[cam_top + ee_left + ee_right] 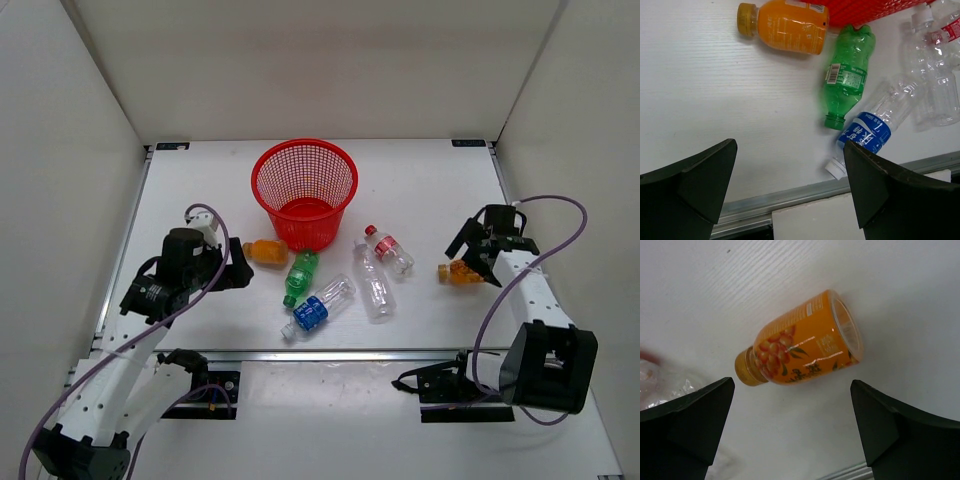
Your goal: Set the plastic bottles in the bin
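The red mesh bin (305, 190) stands at the back middle of the table. Before it lie an orange bottle (266, 252), a green bottle (300, 277), a blue-label bottle (320, 307), a plain clear bottle (373, 285) and a red-cap bottle (388, 249). A second orange bottle (458, 272) lies at the right. My left gripper (238, 268) is open and empty, left of the first orange bottle (785, 25), green bottle (847, 75) and blue-label bottle (867, 131). My right gripper (472, 252) is open above the second orange bottle (802, 345), apart from it.
A metal rail (330, 352) runs along the table's near edge. White walls close in the back and both sides. The bin's rim (875, 10) shows at the top of the left wrist view.
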Available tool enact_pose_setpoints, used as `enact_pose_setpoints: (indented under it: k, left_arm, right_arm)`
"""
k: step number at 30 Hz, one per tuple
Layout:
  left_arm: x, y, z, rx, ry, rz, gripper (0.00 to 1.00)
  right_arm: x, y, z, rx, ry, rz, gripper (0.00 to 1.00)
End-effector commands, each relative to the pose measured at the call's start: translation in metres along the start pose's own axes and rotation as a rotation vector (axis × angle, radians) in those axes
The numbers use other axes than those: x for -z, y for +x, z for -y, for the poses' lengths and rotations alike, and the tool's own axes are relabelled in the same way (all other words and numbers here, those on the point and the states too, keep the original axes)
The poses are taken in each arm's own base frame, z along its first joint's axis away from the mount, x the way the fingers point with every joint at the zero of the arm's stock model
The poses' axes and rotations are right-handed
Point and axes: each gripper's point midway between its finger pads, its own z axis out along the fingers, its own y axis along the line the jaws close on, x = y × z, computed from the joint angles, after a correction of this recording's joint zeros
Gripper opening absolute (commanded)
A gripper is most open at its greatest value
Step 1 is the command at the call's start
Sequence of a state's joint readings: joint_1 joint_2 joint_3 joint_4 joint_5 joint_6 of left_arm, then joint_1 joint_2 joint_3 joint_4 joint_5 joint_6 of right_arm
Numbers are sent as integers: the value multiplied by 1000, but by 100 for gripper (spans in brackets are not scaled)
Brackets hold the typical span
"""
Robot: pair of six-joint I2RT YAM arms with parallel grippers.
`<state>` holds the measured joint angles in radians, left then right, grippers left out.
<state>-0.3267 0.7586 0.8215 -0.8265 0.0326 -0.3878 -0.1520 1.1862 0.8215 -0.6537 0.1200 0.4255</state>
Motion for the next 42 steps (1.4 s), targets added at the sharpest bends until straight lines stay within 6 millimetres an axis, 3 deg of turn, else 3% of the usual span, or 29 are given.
enact_pose_setpoints:
  k: [1,6,12,13,15,16,18,19,22,23,24,26,27,29,30,32,33,34,35,36,37,39,40,42]
  left_arm:
    - [0,8,4,-15,28,-38,99]
    - [-1,11,-2,-18,8,-35,99]
    - [1,1,-7,-37,-21,-24,98]
    - [0,1,-9,-39,-34,-30,99]
    - [-3,-1,-13,-35,-52,-29,99]
    - [-5,-2,-15,-31,-60,-35,99]
    - [-10,-2,-21,-20,-80,-40,99]
    - [-11,-2,-21,-24,-79,-40,99]
    - [-17,-4,-25,-14,-94,-49,99]
    - [-19,-4,-23,-21,-87,-51,99]
    - [-22,-5,-23,-17,-82,-49,99]
    - [-27,-2,-24,-3,-83,-67,99]
    - [-29,-1,-22,0,-72,-75,99]
    - [-32,-1,-23,10,-74,-71,99]
    - [-34,-3,-22,15,-68,-67,99]
    - [-36,-4,-25,47,-83,-67,99]
    - [-39,-6,-26,78,-95,-71,98]
    - [-40,-8,-27,93,-103,-69,98]
    - [-41,-7,-27,125,-112,-74,99]
    - [-43,-6,-29,157,-128,-79,98]
    - [-44,-11,-32,207,-150,-54,99]
    - [-46,-12,-31,267,-153,-36,99]
    - [-49,-11,-30,317,-153,-30,99]
    - [-56,-4,-29,386,-153,-26,99]
  right_arm:
    - [-15,-27,-6,-122,-2,106,100]
    - [-38,-38,-3,-235,32,134,99]
    - [-67,-29,-2,-277,117,76,97]
    - [-70,-25,-3,-280,119,63,89]
    - [-71,-24,-9,-285,104,50,62]
    - [-68,-27,-14,-281,90,57,43]
    - [-59,-38,-26,-252,62,78,36]
    - [-49,-56,-35,-235,31,121,32]
    - [-8,-94,-88,-115,-133,191,27]
    - [13,-117,-109,-71,-205,243,26]
    - [29,-120,-137,6,-294,260,27]
    - [81,-150,-191,101,-445,362,27]
    - [96,-145,-223,181,-522,392,27]
    - [147,-150,-283,288,-681,499,26]
    - [147,-144,-298,326,-706,494,26]
    - [179,-133,-345,411,-839,544,28]
    - [174,-134,-359,425,-849,552,28]
    - [169,-118,-378,489,-877,543,30]
    - [184,-111,-397,512,-920,570,32]
    - [187,-103,-414,546,-935,586,33]
    - [172,-96,-423,606,-910,587,35]
    - [176,-88,-441,636,-896,593,39]
    - [165,-80,-447,655,-893,567,47]
    - [170,-73,-456,675,-940,538,64]
